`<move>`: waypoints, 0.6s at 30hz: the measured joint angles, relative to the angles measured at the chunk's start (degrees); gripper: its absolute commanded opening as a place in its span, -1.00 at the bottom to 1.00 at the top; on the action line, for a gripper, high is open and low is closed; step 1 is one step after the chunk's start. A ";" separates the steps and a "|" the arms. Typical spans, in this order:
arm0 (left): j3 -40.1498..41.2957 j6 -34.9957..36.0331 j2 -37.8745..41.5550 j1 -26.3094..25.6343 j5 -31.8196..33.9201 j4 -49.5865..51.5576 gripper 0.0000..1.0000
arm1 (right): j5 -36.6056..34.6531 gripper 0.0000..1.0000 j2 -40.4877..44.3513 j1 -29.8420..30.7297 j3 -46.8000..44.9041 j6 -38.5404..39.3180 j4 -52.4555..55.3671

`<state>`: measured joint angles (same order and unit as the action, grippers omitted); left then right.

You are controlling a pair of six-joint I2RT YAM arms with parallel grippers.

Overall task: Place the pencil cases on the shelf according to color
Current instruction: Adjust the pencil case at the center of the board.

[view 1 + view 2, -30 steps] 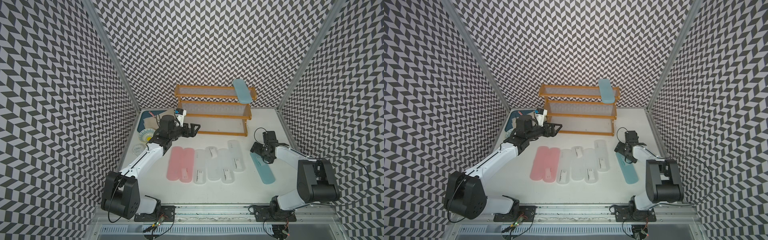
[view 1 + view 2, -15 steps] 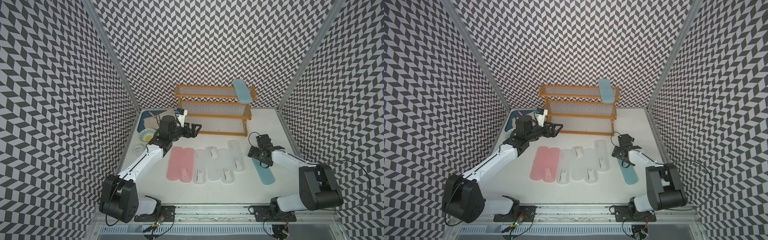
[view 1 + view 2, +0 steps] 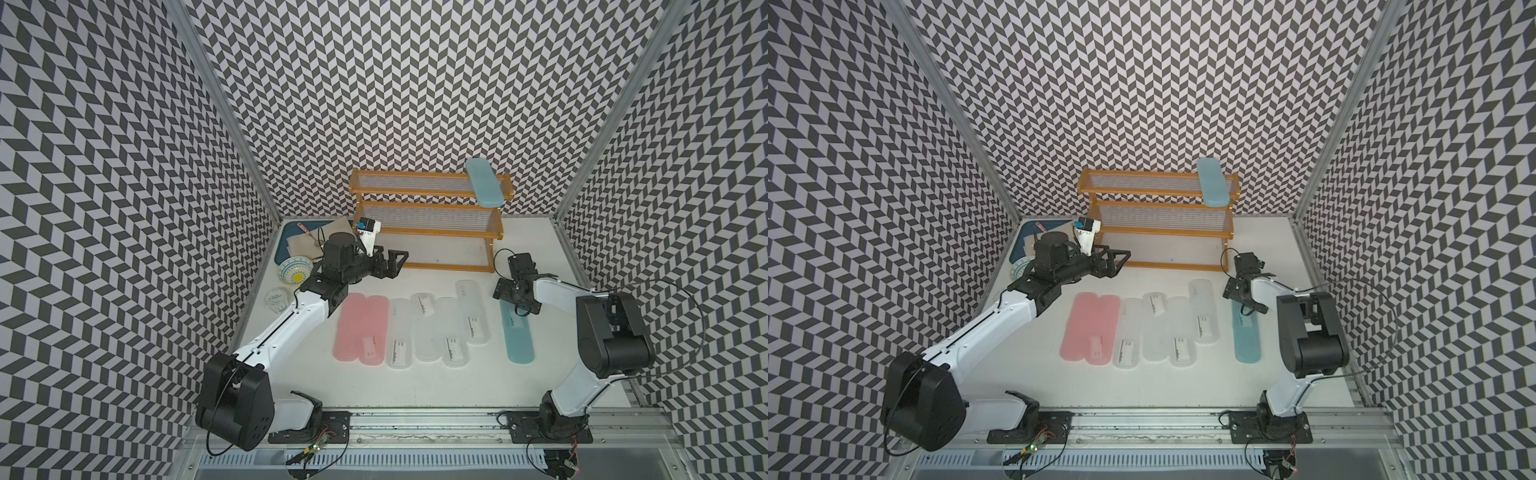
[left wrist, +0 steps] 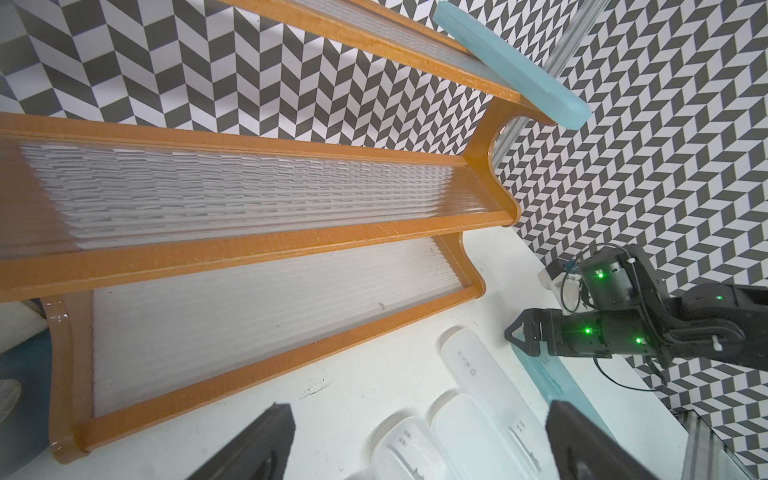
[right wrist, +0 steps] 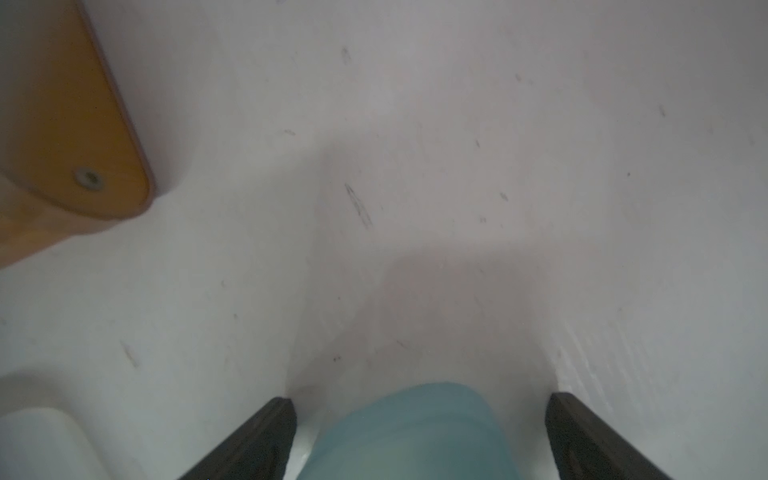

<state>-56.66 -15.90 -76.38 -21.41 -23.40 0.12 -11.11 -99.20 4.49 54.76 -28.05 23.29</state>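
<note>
I log the white table (image 3: 415,386) as carrying everything. The shelf (image 3: 424,231) stands at the back, 3 tiers. One blue case (image 3: 485,188) lies across the top tier's R end, overhanging the front rail.

On the table in front of the shelf, L to R, I see 2 pink cases (image 3: 353,328) and 4 white cases (image 3: 424,328), packed side by side. The second blue case (image 3: 517,336) lies apart on the R.

R gripper (image 3: 516,300): low over that case's far end. Wrist view shows its fingers (image 5: 266,436) spread either side w/ a gap each side, not pinching.

L gripper (image 3: 392,266): above the table near the low tier's L end, fingers (image 4: 266,440) spread, holding nothing.
</note>
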 measured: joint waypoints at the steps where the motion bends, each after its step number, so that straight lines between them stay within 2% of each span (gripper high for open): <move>1: 0.00 0.00 0.00 0.00 0.02 0.02 0.99 | 0.20 0.95 -0.20 -0.26 0.55 0.09 0.57; 6: -0.04 0.00 0.00 0.00 0.00 0.63 0.99 | 1.31 0.99 3.52 -0.66 -0.76 0.11 3.63; 12: -0.04 -0.02 0.00 0.00 0.09 1.11 0.99 | 3.02 0.99 15.15 0.17 -10.14 -1.44 4.24; 18: -0.04 -0.04 -0.02 0.00 0.07 1.11 0.99 | 3.91 0.99 19.80 2.32 -16.28 -3.65 4.35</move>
<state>-56.71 -15.94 -76.40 -21.41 -23.33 1.23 -7.20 -79.40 6.81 38.48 -31.70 27.64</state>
